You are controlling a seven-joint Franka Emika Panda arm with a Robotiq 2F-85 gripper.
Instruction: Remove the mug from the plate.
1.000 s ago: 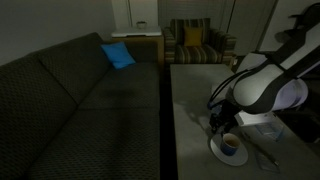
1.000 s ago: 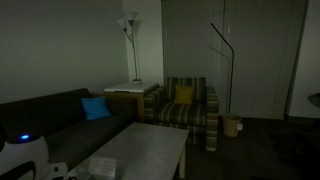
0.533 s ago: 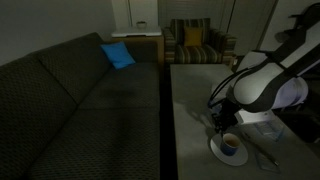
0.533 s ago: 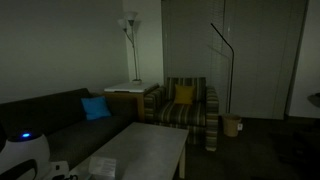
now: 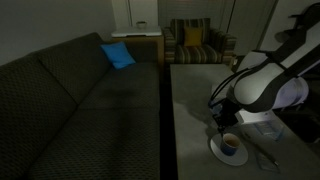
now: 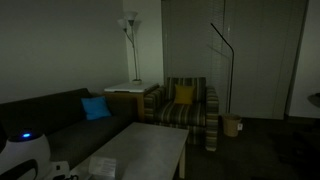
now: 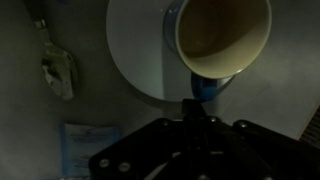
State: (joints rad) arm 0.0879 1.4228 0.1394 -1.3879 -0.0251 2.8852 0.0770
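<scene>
Pinching closed, the fingers (image 7: pixel 192 118) seemingly meet beside the mug's handle, atop the plate (image 7: pixel 135 50).

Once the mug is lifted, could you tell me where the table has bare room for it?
Free: the long tabletop between the plate and the armchair. Crowded: beside the plate, a spoon and a flat packet.

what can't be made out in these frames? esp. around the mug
- Wrist view: gripper is shut at the mug's blue side; darkness hides whether anything is pinched.
- Wrist view: plate is cut off by the top edge, its right part behind the mug.
- In an exterior view, the arm and mug are too small and dim to show contact.
- In an exterior view, the table's near end is cut off by the bottom edge.
</scene>
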